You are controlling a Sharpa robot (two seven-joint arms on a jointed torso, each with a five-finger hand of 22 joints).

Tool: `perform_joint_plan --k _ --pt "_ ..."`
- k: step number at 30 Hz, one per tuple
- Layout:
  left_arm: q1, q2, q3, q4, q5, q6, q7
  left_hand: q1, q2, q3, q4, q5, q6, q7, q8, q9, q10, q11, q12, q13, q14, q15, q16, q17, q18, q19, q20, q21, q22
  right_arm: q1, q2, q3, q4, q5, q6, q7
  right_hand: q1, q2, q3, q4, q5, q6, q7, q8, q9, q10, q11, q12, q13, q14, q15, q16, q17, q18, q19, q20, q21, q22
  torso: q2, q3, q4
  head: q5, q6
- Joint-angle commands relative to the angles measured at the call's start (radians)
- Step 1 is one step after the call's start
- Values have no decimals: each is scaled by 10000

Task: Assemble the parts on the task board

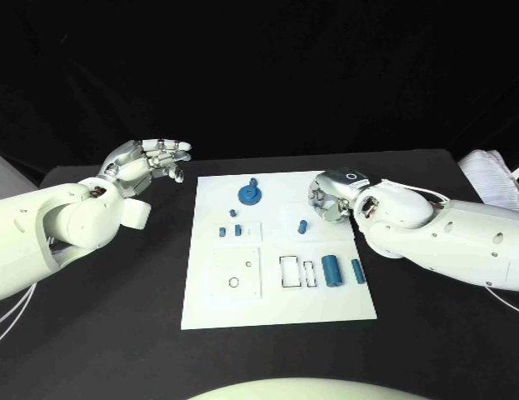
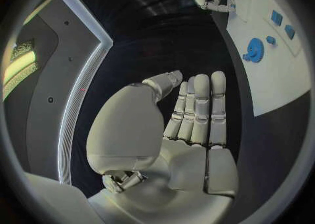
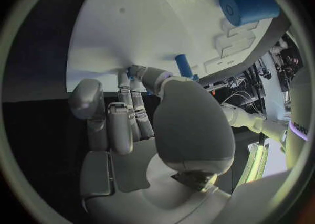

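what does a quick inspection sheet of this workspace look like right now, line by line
surface: black table, bare around the board.
job's things: white task board lies flat mid-table; a blue round part near its far edge, small blue pieces in the middle, a blue cylinder and a thinner blue peg near the right edge.
clutter: white bundle at the table's far right corner.
hands: left hand raised off the board's far left corner, fingers apart, holding nothing; right hand over the board's right edge, fingers down at the board, whether it holds a part cannot be told.
cables: thin pale cables beneath the left arm.
surroundings: dark backdrop.
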Motion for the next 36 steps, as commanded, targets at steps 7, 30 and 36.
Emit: perform_joint_plan --k 7,30,36 --pt "1 -4 10 -13 -35 156 49 64 -11 -19 -65 11 -92 -15 30 -19 -97 -12 55 -12 14 43 56 10 69 57 3 -51 -17 -19 -135 49 272 12 -490 -103 124 246 28 -77 -17 78 -13 37 32 216 -105 -83 -17 647 -68 11 640 -158 86 -12 46 30 -7 8 -22 32 32" --pt "0 108 10 -116 -27 203 25 53 -10 -25 -59 8 -97 -11 33 -20 -107 -7 57 -14 15 47 58 10 67 62 5 -56 -21 193 -751 237 2029 791 -1380 215 84 234 68 -128 -49 83 -10 38 62 247 -105 -141 -27 659 -70 48 685 -179 115 -16 177 115 4 11 -8 99 136" --pt "0 143 10 -94 -26 208 10 42 -13 -31 -55 7 -104 -8 37 -22 -122 -3 57 -18 13 51 59 10 66 67 8 -63 -26 71 -584 237 2745 706 -1241 222 79 235 73 -135 -52 81 -5 36 66 249 -102 -151 -28 656 -69 39 671 -171 102 -17 132 97 3 -7 -16 316 104"
